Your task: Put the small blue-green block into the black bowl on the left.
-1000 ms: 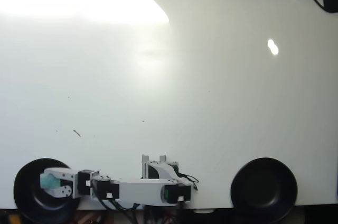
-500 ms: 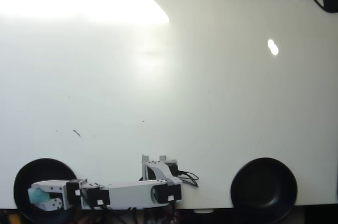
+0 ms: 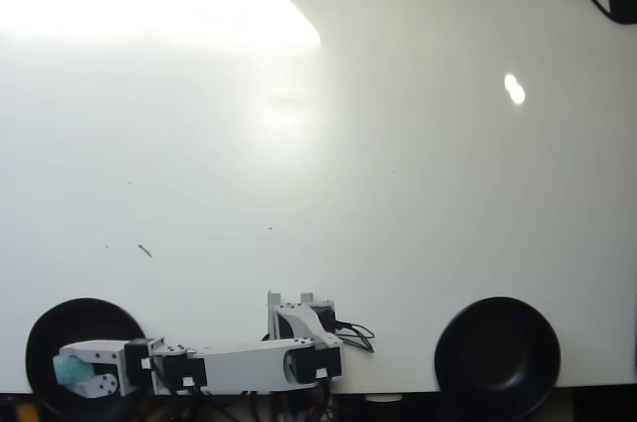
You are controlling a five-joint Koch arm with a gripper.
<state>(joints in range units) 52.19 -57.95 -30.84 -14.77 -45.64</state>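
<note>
While the white gripper (image 3: 68, 370) clamps the small teal sponge-like block (image 3: 70, 371) over the round glossy black bowl (image 3: 88, 313), placement is under way; next, spread the fingers to release.

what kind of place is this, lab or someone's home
Hard to say; probably a hobby tabletop setup. A mostly bare white table holds a small white arm with its gripper over the left black bowl, a teal block at its tip, and a second black bowl.
</note>
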